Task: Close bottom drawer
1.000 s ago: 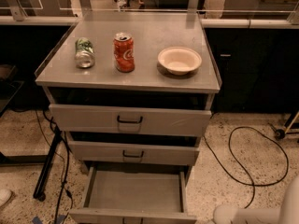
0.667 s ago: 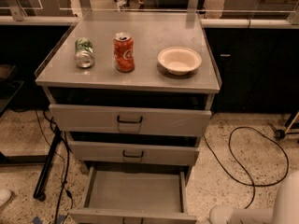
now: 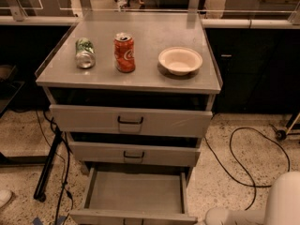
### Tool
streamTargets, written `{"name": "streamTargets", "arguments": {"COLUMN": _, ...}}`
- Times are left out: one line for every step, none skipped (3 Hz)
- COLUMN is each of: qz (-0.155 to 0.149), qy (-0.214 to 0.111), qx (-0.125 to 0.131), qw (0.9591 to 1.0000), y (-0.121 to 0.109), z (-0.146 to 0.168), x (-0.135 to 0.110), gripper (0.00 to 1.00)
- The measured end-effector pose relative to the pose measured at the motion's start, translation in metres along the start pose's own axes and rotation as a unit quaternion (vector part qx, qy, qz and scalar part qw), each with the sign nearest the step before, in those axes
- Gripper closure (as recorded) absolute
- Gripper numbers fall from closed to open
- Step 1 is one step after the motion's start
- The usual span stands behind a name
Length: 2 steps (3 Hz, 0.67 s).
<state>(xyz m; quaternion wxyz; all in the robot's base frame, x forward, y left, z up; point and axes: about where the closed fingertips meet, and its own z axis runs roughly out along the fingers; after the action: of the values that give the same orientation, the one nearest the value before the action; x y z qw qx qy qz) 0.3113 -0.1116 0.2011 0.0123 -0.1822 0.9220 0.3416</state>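
The bottom drawer (image 3: 135, 194) of the grey metal cabinet is pulled out towards me, and its shallow tray is empty. Its front (image 3: 133, 217) lies at the frame's lower edge, and its handle is cut off there. The middle drawer (image 3: 133, 153) and the top drawer (image 3: 131, 121), each with a black wire handle, are pushed in further. Only white links of my arm (image 3: 281, 200) show at the bottom right, to the right of the open drawer. My gripper itself is out of the frame below.
On the cabinet top (image 3: 61, 74) a green can (image 3: 85, 53) lies on its side, a red soda can (image 3: 124, 53) stands upright, and a white bowl (image 3: 180, 60) sits to its right. A black cable (image 3: 243, 168) loops over the floor at right. A black stand leg (image 3: 49, 168) is at left.
The white arm at the bottom right has risen further into the frame and shifted slightly left. The drawers and the things on top have not moved.
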Motion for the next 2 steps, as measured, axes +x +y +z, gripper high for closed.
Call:
{"name": "streamTargets", "arguments": {"qz": 0.001, "qy": -0.001, "qx": 0.0, "qw": 1.0, "y": 0.0, "z": 0.001, "x": 0.0, "gripper": 1.0}}
{"name": "streamTargets", "arguments": {"qz": 0.001, "qy": -0.025, "qx": -0.004, "qw": 0.9997, "y": -0.006, "z": 0.007, "x": -0.016, "gripper": 1.0}}
